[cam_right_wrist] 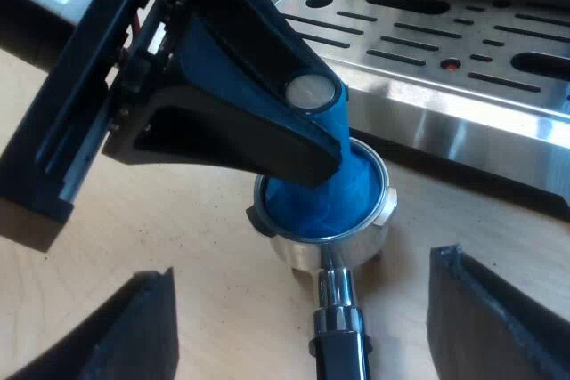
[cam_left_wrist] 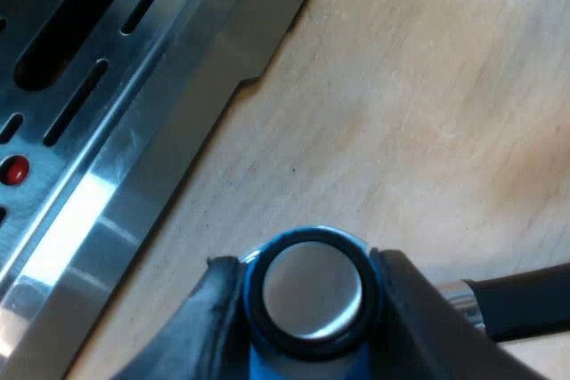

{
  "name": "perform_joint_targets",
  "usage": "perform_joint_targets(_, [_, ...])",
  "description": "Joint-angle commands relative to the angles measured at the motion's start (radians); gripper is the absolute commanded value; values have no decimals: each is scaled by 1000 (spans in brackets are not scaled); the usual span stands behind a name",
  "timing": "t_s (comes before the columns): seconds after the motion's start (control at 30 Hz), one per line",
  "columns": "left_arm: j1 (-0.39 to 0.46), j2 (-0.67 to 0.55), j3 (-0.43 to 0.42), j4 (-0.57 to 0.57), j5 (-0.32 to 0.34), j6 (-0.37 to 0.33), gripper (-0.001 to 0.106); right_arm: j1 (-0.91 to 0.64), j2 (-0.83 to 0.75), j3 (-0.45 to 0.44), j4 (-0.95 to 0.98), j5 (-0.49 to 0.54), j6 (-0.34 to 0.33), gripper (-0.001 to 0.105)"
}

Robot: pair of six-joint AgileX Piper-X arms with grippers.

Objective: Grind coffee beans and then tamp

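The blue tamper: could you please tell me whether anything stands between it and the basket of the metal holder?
Nothing visible does. The blue tamper, held in the jaws of the left gripper, already sits down inside the basket of the metal holder, which rests on the wooden table.

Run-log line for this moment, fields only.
stage: tamp | left tool: shut on blue tamper, set in basket of metal holder | right tool: open, astride handle, no contact | holder: on table beside drip tray

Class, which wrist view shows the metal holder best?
The right wrist view: the metal holder shows its round basket, the blue tamper standing in it. The left wrist view gives its dark handle beside the tamper's top.
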Motion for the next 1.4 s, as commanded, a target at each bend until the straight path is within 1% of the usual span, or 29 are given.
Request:
perform_joint_targets(0.03, [-2,39,43,102,6,-3,1,-6,-7,-3,-15,5,-11,62])
perform_joint_targets(0.17, [-2,39,33,96,37,-3,1,-6,-7,-3,-15,5,-11,62])
perform_joint_targets(0.33, [-2,28,2,107,38,-3,1,-6,-7,-3,-15,5,-11,62])
perform_joint_targets(0.7, [-2,-98,-73,96,36,-3,1,-6,-7,-3,-26,5,-11,62])
perform_joint_targets(0.8, [-2,-127,-83,96,17,-3,1,-6,-7,-3,-84,5,-11,62])
perform_joint_targets(0.87, [-2,-154,-85,96,-14,-3,1,-6,-7,-3,-131,5,-14,62])
perform_joint_targets(0.9, [-2,-166,-85,96,-24,-3,1,-6,-7,-3,-140,5,-19,62])
perform_joint_targets(0.97, [-2,-198,-85,103,-43,-3,1,0,-7,-3,-171,1,-84,62])
perform_joint_targets(1.03, [-2,-223,-85,107,-52,-3,1,13,-7,-6,-186,-3,-133,62])
perform_joint_targets(1.07, [-2,-241,-85,110,-59,-3,1,24,-7,-8,-191,-3,-147,62])
perform_joint_targets(1.17, [3,-278,-85,120,-98,-3,1,54,-7,-17,-193,-3,-167,62])
perform_joint_targets(1.3, [40,-306,-85,135,-99,-3,1,81,-7,-18,-193,-1,-170,62])
perform_joint_targets(1.4, [94,-318,-85,171,-99,-3,1,96,-7,-18,-191,7,-170,62])
